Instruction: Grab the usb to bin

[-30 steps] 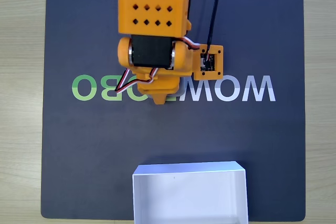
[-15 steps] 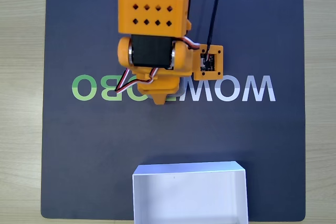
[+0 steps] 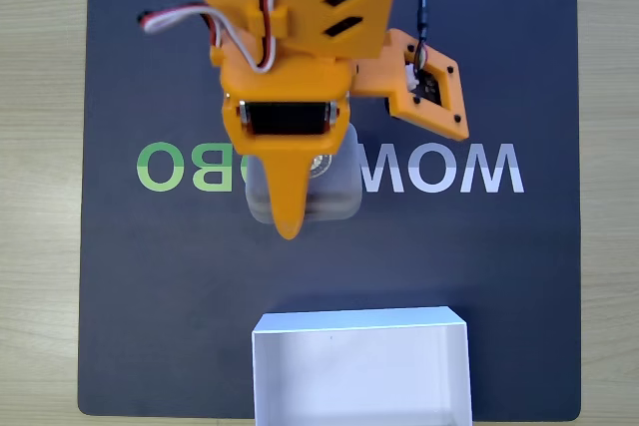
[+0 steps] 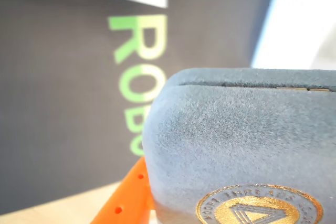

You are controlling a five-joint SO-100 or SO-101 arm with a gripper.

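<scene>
In the fixed view the usb (image 3: 337,197), a grey square block with a gold emblem, sits under my orange gripper (image 3: 292,218), and the long finger (image 3: 286,197) lies across its left half. The block looks raised off the mat, with my gripper shut on it. Seen from the wrist, the usb (image 4: 236,145) looms close, showing its gold triangle emblem at the bottom, with an orange finger (image 4: 127,199) against its lower left side. The bin (image 3: 359,320), a white shallow box, stands at the bottom edge of the fixed view, below the gripper tip. It shows as a blurred white patch, the bin (image 4: 307,19), in the wrist view.
A dark mat (image 3: 150,296) with green and white lettering (image 3: 180,167) covers the pale wooden table (image 3: 40,197). The wrist camera's orange board (image 3: 429,92) with its black cable sticks out to the right of the arm.
The arm has tilted and the gripper has risen with the block. The grey block, hidden under the arm before, now shows beneath the finger.
</scene>
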